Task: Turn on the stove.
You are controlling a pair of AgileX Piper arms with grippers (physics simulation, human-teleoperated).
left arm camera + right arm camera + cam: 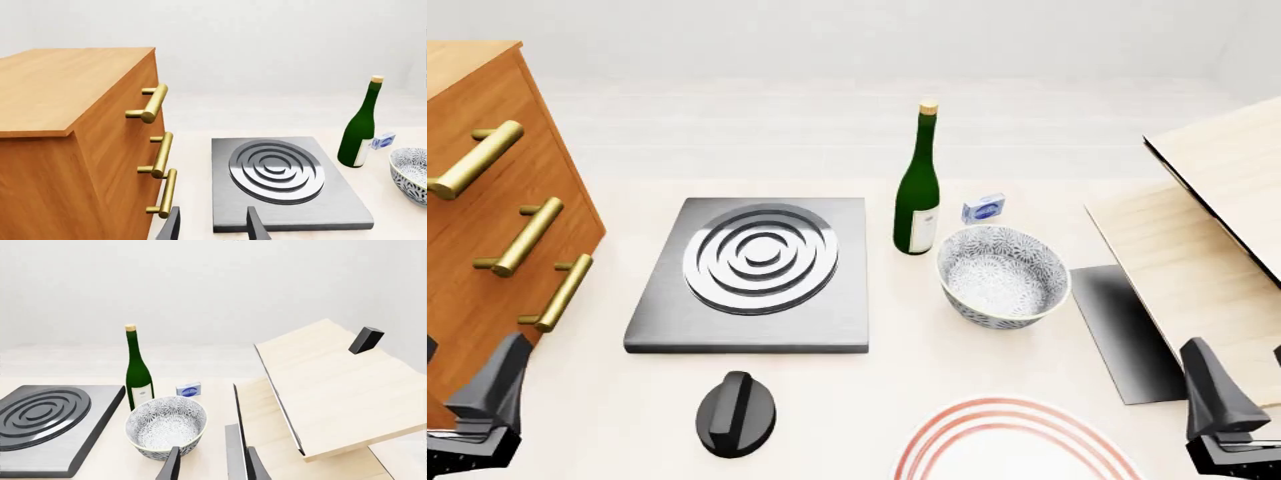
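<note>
The stove (654, 325) is a flat dark-grey slab left of the table's middle, with a round burner (761, 257) of silver rings. Its black oval knob (735, 413) lies apart on the table, just in front of the slab. My left gripper (487, 395) hangs at the near left, well left of the knob. In the left wrist view the left gripper (212, 210) is open and empty off the slab's (347, 210) near left corner. My right gripper (1214, 400) is at the near right. The right wrist view shows the right gripper (211, 450) open and empty, with the slab (87, 440) off to one side.
A wooden cabinet (467, 150) with brass handles stands at the left. A green bottle (917, 190), a small blue box (982, 208) and a patterned bowl (1004, 275) sit right of the slab. A red-ringed plate (1014, 445), a dark sheet (1128, 330) and a tilted wooden board (1214, 170) lie nearby.
</note>
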